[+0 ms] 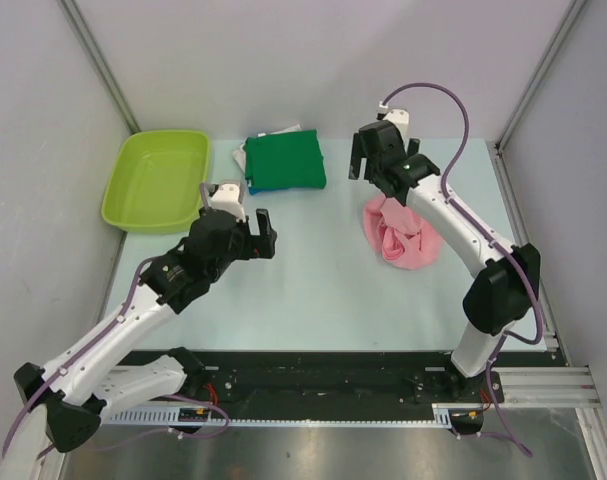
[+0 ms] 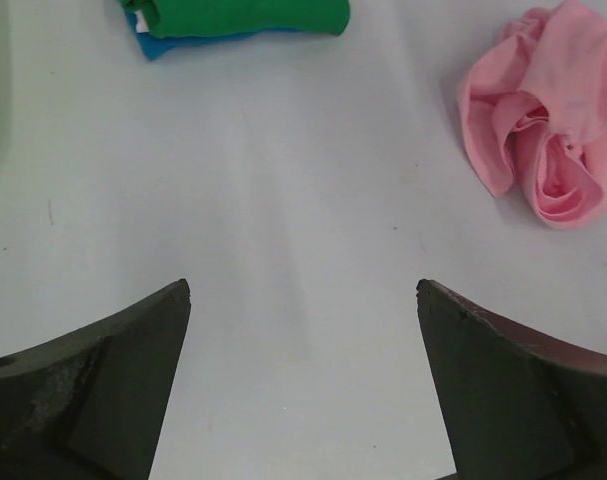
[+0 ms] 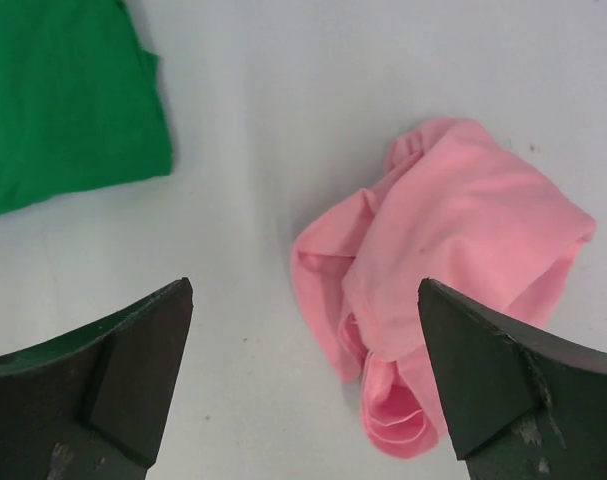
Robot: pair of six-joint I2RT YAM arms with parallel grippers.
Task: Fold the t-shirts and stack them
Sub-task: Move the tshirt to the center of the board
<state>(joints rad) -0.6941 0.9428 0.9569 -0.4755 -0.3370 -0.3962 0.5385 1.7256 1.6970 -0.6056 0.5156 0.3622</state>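
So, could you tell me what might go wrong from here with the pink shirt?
The pink t-shirt lies crumpled, so the open right gripper high above the table may pinch several layers at once and lift a wad instead of an edge. Spreading it could also nudge the folded stack nearby.

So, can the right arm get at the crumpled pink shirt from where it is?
Probably yes: the open right gripper hangs high above the table near the pink shirt, and nothing covers or blocks it.
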